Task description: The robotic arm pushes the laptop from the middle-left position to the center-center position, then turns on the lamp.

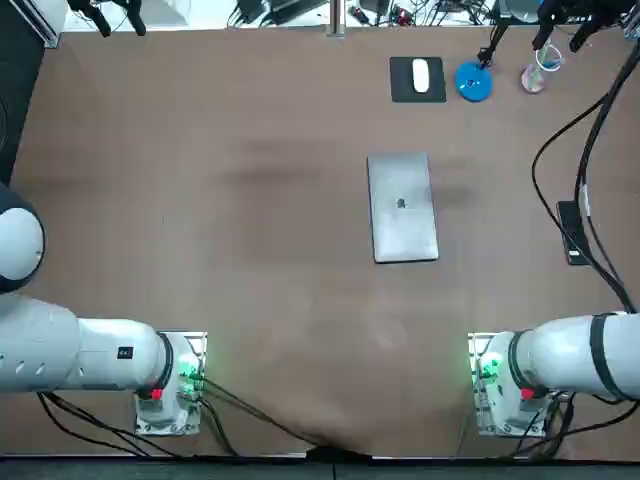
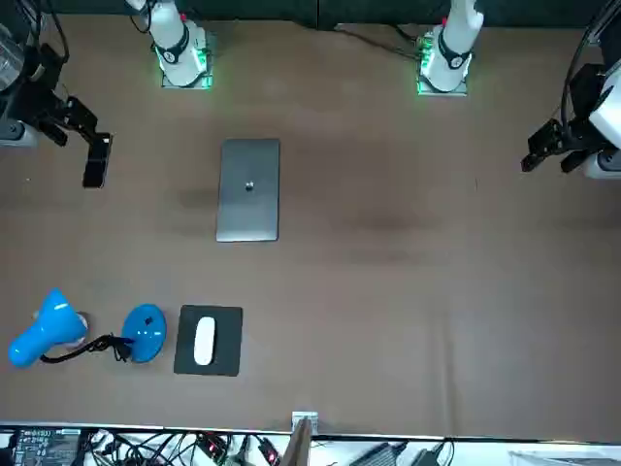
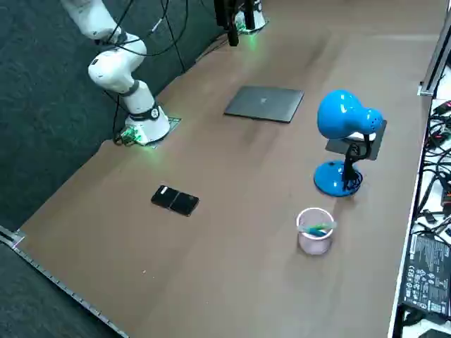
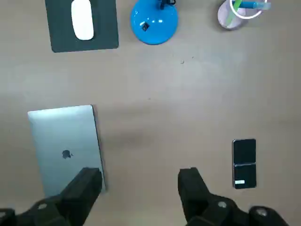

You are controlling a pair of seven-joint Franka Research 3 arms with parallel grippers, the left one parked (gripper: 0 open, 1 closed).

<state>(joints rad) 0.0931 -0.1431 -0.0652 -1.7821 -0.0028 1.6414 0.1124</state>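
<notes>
A closed silver laptop [image 1: 402,207] lies flat on the brown table [image 1: 250,280], a little right of centre in the top view, and also shows in the front view [image 2: 249,188] and the right side view [image 3: 264,103]. A blue desk lamp [image 3: 343,141] stands at the far right behind it, with its base [image 1: 473,82] beside the mouse pad. No light shows from it. My right gripper [image 4: 138,188] hangs high over the table's right side, open and holding nothing. The wrist view places it between the laptop [image 4: 66,148] and the phone. It also shows in the front view [image 2: 78,118].
A white mouse [image 1: 420,76] rests on a black pad [image 1: 400,92] behind the laptop. A pink cup [image 1: 535,75] holding pens stands right of the lamp. A black phone [image 1: 573,232] lies near the right edge. Cables trail along the far edge.
</notes>
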